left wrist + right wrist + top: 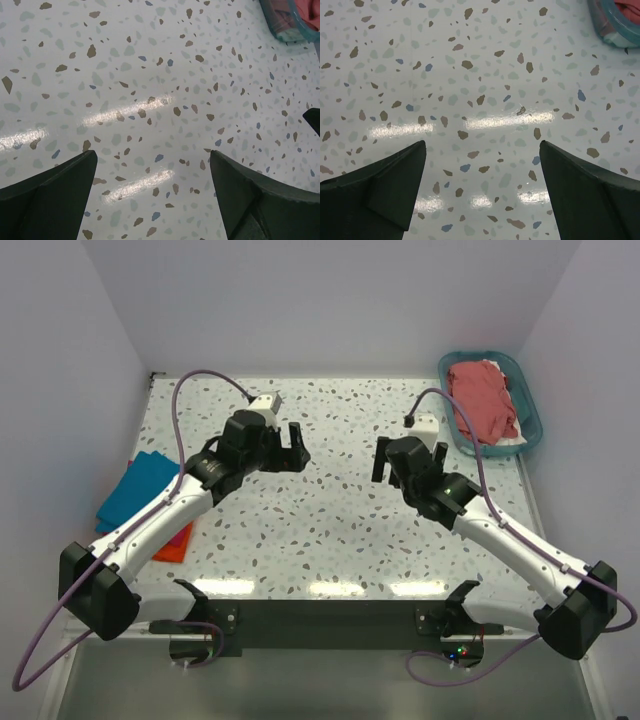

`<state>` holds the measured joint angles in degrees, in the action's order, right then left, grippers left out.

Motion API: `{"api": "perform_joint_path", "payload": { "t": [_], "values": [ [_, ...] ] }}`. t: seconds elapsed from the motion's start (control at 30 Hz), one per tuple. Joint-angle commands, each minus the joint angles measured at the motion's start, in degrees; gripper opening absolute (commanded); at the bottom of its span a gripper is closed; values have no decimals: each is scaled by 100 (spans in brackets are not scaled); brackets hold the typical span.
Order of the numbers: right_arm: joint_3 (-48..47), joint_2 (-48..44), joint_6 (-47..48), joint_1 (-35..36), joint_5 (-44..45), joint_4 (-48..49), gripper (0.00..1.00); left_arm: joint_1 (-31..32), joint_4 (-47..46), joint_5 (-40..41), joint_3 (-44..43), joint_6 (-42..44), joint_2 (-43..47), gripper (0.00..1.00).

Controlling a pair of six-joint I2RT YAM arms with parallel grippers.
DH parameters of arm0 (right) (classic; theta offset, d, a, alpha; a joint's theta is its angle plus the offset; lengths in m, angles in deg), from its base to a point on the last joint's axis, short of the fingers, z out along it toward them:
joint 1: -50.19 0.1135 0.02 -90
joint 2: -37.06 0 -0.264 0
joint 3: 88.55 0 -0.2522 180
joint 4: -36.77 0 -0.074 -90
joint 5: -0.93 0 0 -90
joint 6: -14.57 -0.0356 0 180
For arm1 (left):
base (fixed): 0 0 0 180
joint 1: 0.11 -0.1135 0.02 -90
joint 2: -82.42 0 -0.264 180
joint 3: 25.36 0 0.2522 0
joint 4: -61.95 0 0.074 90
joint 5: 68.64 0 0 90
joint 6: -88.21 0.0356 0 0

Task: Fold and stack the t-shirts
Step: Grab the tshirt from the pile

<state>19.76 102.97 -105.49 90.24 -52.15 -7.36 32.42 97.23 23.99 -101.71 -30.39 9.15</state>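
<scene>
A salmon-red t-shirt (483, 397) lies crumpled in the teal basket (532, 412) at the back right, over a bit of white cloth (508, 441). A folded teal blue t-shirt (138, 487) lies at the left edge of the table on top of an orange one (177, 543). My left gripper (287, 446) is open and empty above bare table at centre left. My right gripper (408, 459) is open and empty above bare table at centre right. Both wrist views show wide-apart fingers (55, 192) (585, 190) over speckled tabletop. The basket corner shows in the left wrist view (285, 25) and the right wrist view (615, 25).
The speckled table (340, 530) is walled on the left, back and right. Purple cables (210, 380) arc above both arms. The arm bases sit at the near edge.
</scene>
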Motion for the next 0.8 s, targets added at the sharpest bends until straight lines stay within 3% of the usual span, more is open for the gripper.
{"api": "perform_joint_path", "payload": {
  "t": [0.0,0.1,0.2,0.27,0.3,0.33,0.37,0.53,0.77],
  "values": [
    [-25,-114,176,-15,324,409,99,-2,-130,-385,-78,197,50,100],
    [-148,79,840,-15,140,828,99,-10,-104,-448,-87,214,41,100],
    [-814,851,1195,-409,-70,850,99,-10,19,-483,-192,267,6,100],
    [-1666,1633,1196,-1304,-746,726,99,-10,107,-535,-245,302,-20,100],
    [-2208,2132,1265,-1864,-818,760,99,-10,133,-553,-271,346,-38,100],
    [-2492,2137,1292,-2104,-819,761,99,-2,159,-571,-298,355,-46,100],
    [-2782,2702,1301,-2342,-740,761,99,-10,186,-571,-315,364,-55,100],
    [-4626,4296,626,-3826,-1083,480,99,-10,300,-562,-438,434,-125,100],
    [-5711,5959,116,-4594,-810,559,97,-45,300,-571,-474,504,-213,100]
  ]
}}
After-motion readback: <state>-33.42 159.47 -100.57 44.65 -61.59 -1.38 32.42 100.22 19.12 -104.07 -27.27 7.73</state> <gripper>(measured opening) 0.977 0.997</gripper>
